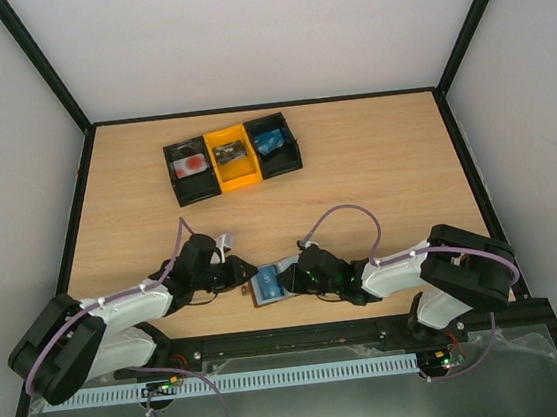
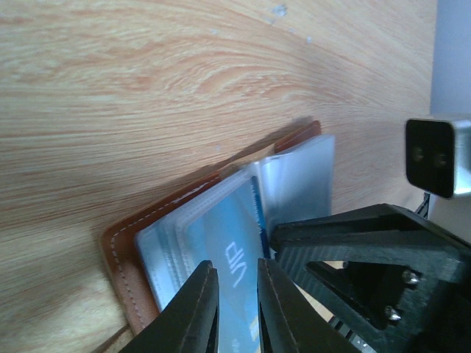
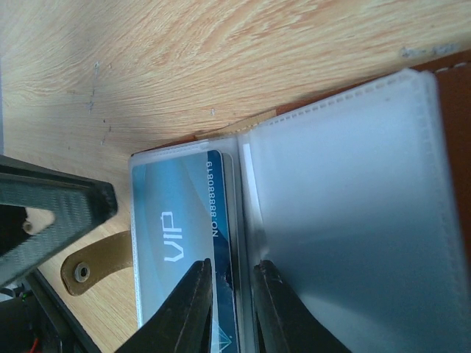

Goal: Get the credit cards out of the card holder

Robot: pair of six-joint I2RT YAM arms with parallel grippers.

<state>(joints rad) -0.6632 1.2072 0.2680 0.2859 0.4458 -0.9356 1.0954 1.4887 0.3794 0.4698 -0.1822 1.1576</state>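
Pulling the blue card (image 3: pixel 176 220) out clean needs, I think, one claw to press the wallet (image 1: pixel 268 288) down while the other slides the card along its sleeve, flat and not upward. Otherwise the whole wallet may lift w/ it.

Left: the left claw (image 2: pixel 237 276) is low over the open wallet. Its jaws are only a narrow slit apart, w/ the card's pale print showing between them. It holds nothing that I can see. If the tips touch the plastic or not, I cannot tell.

Middle: the wallet lies open on the table (image 1: pixel 377 187), near the front edge, between both claws & well apart from the tray (image 1: pixel 171 170). The card sits inside the clear sleeves (image 3: pixel 346 220), on the side of the brown tab (image 3: pixel 96 268), not out yet.

Right: the right claw (image 3: pixel 232 276) is also narrow, placed over the fold where the card's long edge meets the next sleeve. This edge runs into the gap, but pinched or only near, I cannot tell. Before any pull it should catch the card alone, w/o the sleeve, because thin smooth plastic probably slips.
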